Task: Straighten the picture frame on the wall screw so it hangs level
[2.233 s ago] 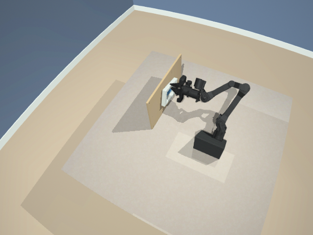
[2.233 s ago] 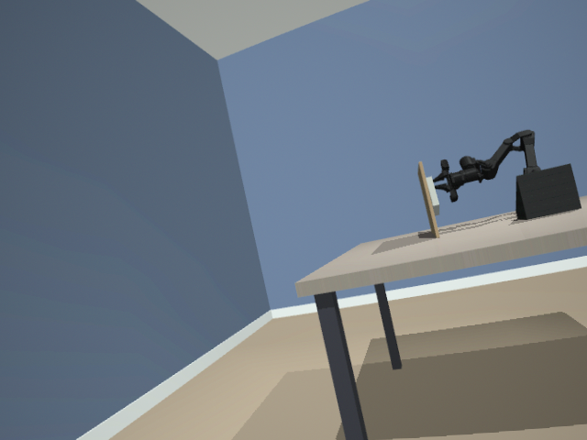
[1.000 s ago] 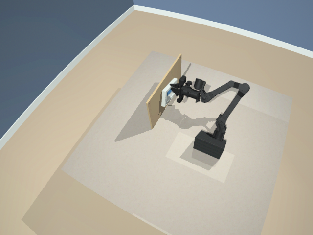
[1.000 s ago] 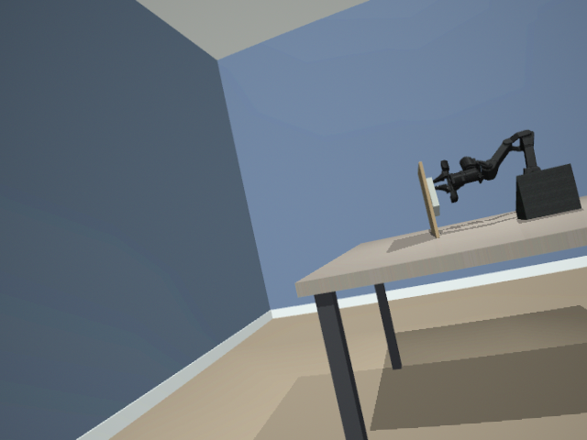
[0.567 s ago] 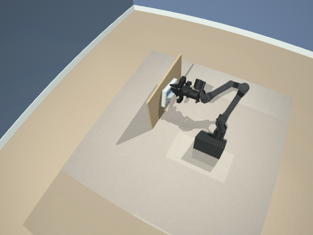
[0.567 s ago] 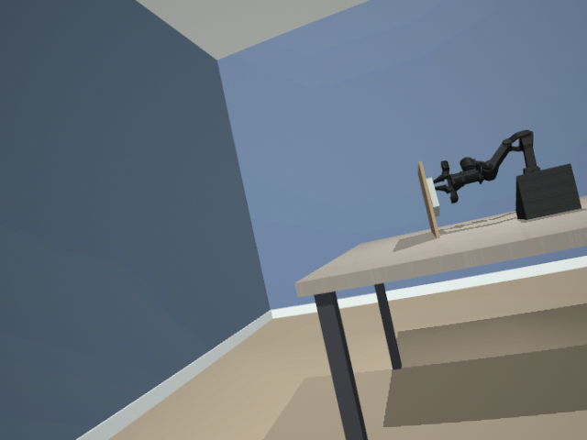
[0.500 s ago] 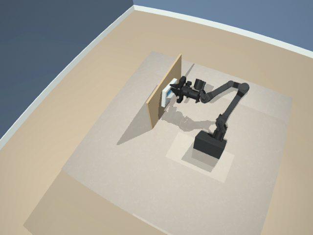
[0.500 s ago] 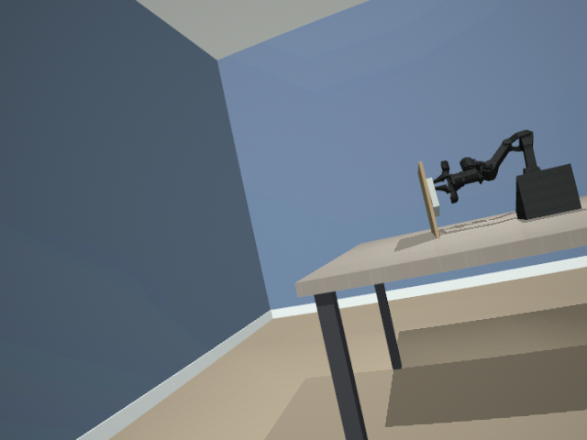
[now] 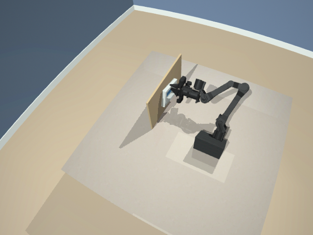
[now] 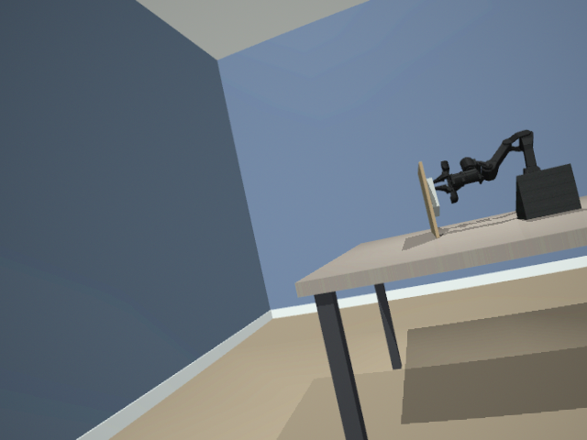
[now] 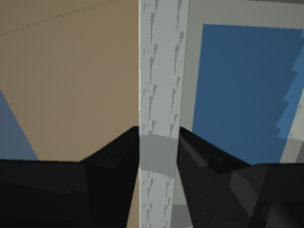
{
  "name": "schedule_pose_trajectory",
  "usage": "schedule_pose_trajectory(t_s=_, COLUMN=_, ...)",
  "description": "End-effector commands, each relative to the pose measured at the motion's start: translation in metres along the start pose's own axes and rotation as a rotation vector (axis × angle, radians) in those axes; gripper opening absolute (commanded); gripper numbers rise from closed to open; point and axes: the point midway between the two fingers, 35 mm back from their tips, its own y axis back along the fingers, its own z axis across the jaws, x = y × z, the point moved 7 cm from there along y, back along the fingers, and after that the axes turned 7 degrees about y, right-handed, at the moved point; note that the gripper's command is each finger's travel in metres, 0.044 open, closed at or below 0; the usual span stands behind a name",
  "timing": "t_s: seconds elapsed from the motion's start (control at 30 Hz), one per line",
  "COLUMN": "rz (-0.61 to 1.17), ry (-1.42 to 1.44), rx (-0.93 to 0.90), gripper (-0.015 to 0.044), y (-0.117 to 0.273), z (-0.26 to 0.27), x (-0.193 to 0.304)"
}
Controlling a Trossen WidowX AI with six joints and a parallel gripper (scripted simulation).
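Observation:
The picture frame (image 9: 164, 98) (image 10: 437, 208) (image 11: 161, 71) is white with a blue picture (image 11: 242, 85) and stands against the front of the upright wooden board (image 9: 154, 108) (image 11: 71, 95). My gripper (image 9: 171, 87) (image 10: 436, 185) (image 11: 157, 134) is shut on one side bar of the frame, with a finger on each side of it. In the wrist view the bar runs straight up between the fingers, while the board's edge at the left slants against it. The screw and the notched strip are hidden. How far the frame is from level cannot be told exactly.
The board stands on the table (image 9: 113, 164) (image 10: 359, 274). My arm's dark base block (image 9: 210, 145) (image 10: 549, 192) stands on the table in front of the board. The arm reaches from there to the frame. The room walls are farther away.

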Motion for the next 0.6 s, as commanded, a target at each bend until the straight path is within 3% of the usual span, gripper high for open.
schedule_pose_trajectory(t_s=0.0, rz=-0.001, ry=0.017, rx=-0.001, gripper=0.0, y=0.0, z=-0.0002, x=-0.0001)
schedule_pose_trajectory(t_s=0.57, rz=-0.003, ry=0.139, rx=-0.001, gripper=0.0, y=0.0, z=0.0002, x=0.0003)
